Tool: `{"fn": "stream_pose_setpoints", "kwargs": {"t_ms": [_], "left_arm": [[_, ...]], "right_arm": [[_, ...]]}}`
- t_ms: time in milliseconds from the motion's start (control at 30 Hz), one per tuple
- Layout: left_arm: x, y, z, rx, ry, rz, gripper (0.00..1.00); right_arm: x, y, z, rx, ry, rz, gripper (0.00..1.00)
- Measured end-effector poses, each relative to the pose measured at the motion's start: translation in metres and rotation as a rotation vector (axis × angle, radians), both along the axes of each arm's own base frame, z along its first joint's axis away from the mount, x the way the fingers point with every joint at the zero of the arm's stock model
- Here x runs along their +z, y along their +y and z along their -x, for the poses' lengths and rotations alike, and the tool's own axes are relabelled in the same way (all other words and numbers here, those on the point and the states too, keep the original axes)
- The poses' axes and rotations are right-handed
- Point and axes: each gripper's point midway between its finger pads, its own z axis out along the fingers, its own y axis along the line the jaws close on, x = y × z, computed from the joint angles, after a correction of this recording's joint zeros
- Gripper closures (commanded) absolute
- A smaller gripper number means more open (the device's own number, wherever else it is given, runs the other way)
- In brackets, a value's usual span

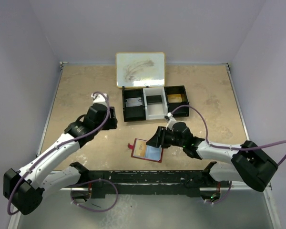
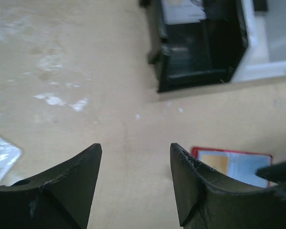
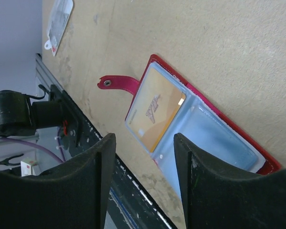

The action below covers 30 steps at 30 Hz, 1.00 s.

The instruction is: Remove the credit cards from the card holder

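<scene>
Card holder [image 3: 200, 128], spread flat on worktop [image 1: 86, 93].
Lay directly beneath right gripper [image 3: 145, 139], jaws parted and empty; left gripper [image 2: 136, 149], jaws also parted, stood well to its left.

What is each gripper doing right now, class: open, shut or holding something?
Left gripper: open, holding nothing.
Right gripper: open, holding nothing, over the open card holder.

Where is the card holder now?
In the top view the card holder lies open on the table, left of the right gripper, on the near side of the black tray.
</scene>
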Motion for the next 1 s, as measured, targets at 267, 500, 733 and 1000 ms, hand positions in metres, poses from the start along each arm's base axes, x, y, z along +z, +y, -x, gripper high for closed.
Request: {"fn": "stream_pose_setpoints", "kwargs": {"t_ms": [267, 500, 733, 1000], "left_arm": [[-0.025, -0.123, 0.060, -0.325, 0.058, 0.111, 0.44], [-0.064, -0.140, 0.072, -0.295, 0.117, 0.077, 0.50], [-0.088, -0.151, 0.081, -0.300, 0.158, 0.043, 0.56], [-0.102, -0.150, 0.085, -0.250, 0.170, 0.047, 0.62]], "right_arm": [[-0.008, 0.003, 0.009, -0.024, 0.044, -0.019, 0.51], [-0.018, -0.012, 0.022, -0.099, 0.073, -0.039, 0.52], [-0.016, -0.013, 0.021, -0.125, 0.075, -0.051, 0.53], [-0.016, -0.006, 0.024, -0.101, 0.071, -0.057, 0.53]]}}
